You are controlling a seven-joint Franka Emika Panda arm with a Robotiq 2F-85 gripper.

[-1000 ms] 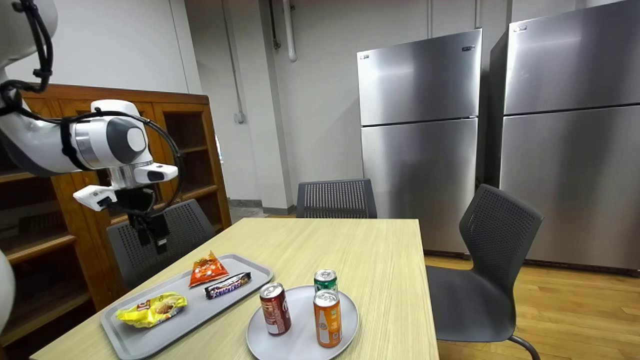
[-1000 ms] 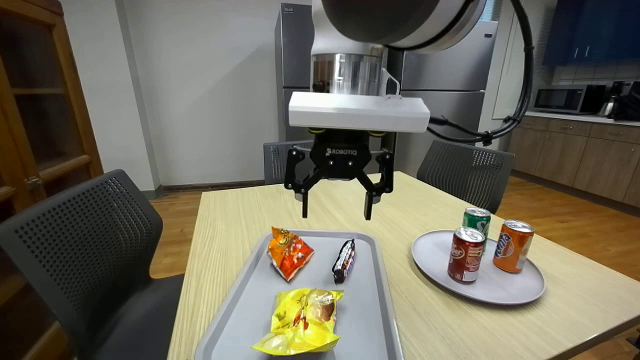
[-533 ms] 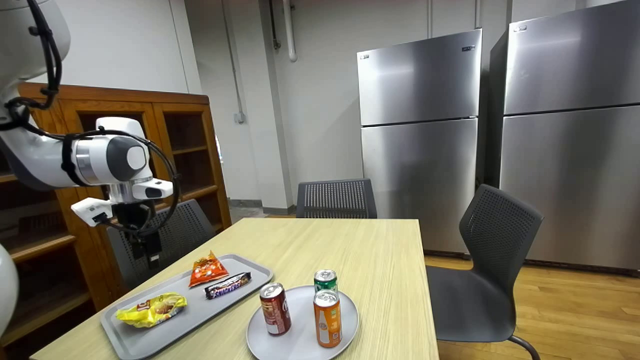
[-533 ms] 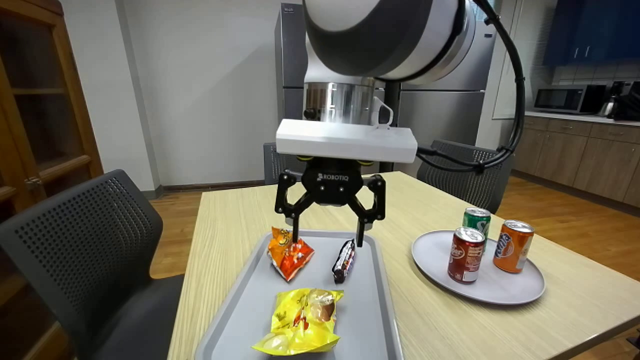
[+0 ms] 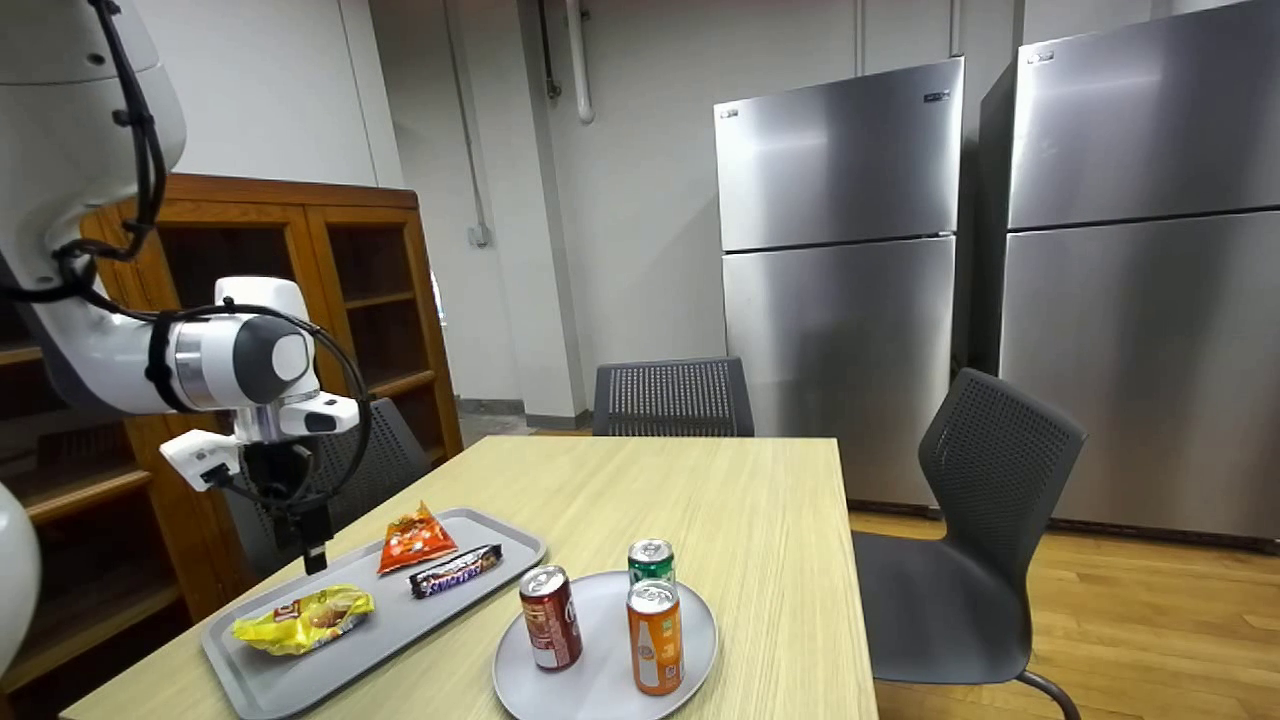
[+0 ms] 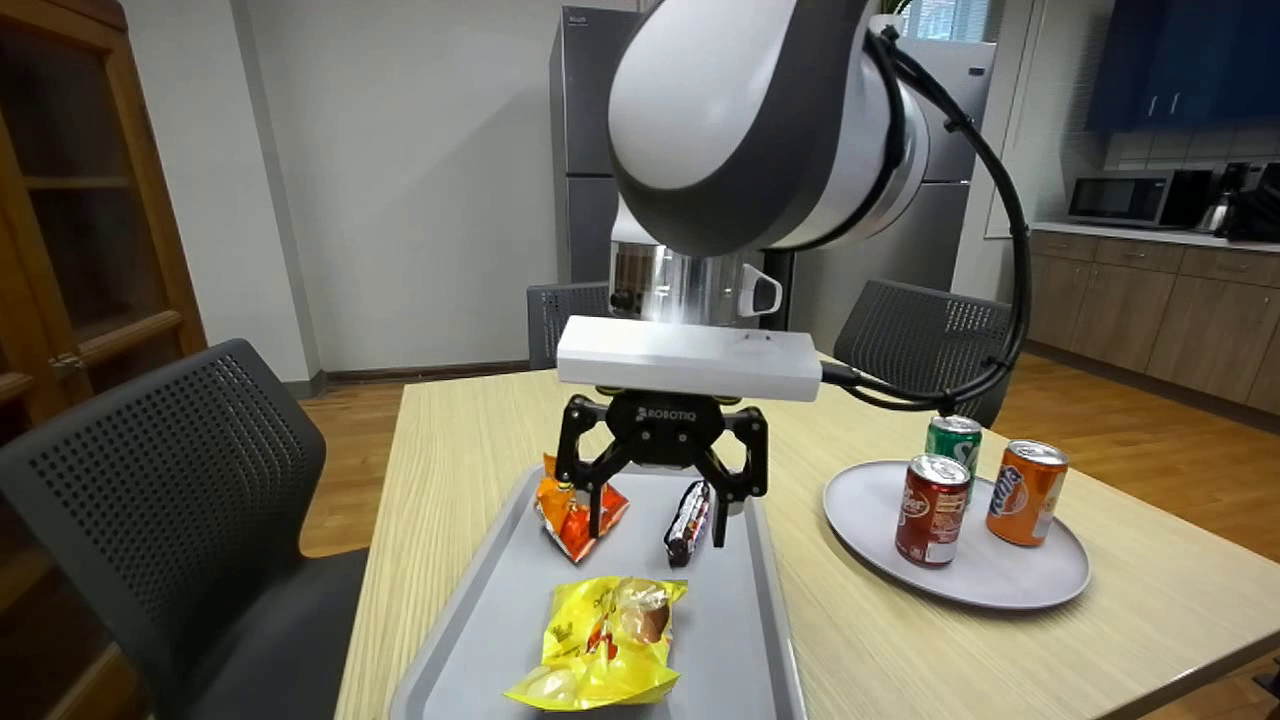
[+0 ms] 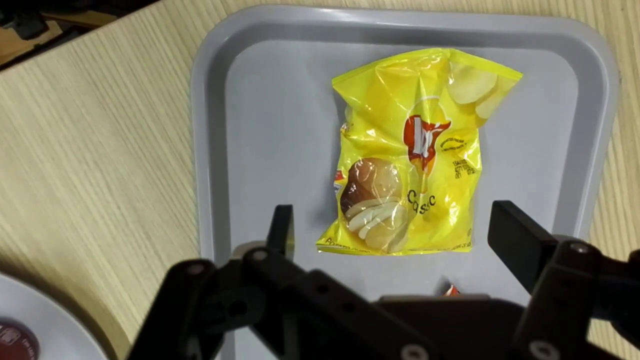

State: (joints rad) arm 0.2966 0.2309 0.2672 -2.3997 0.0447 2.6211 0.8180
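"What changes from a second ago?"

"The arm, mostly — it sits lower in both exterior views. The tray lies just where it did."

"And the pincer?"

"The gripper has come down too, hanging above the tray with its fingers spread wide. The yellow chip bag stays put on the tray, just below the fingers and apart from them."

"Do the views differ?"

"Yes. The wrist view shows the word 'Classic' on the yellow chip bag, with the bag's end between the fingertips; I can't read that word in either exterior view. The orange bag shows whole in an exterior view, yet only a red tip reaches the wrist view. The dark red can stands in full in both exterior views — the wrist view catches just a part. The bar shows its 'SNICKERS' lettering clearly in an exterior view; the wrist view leaves it out."
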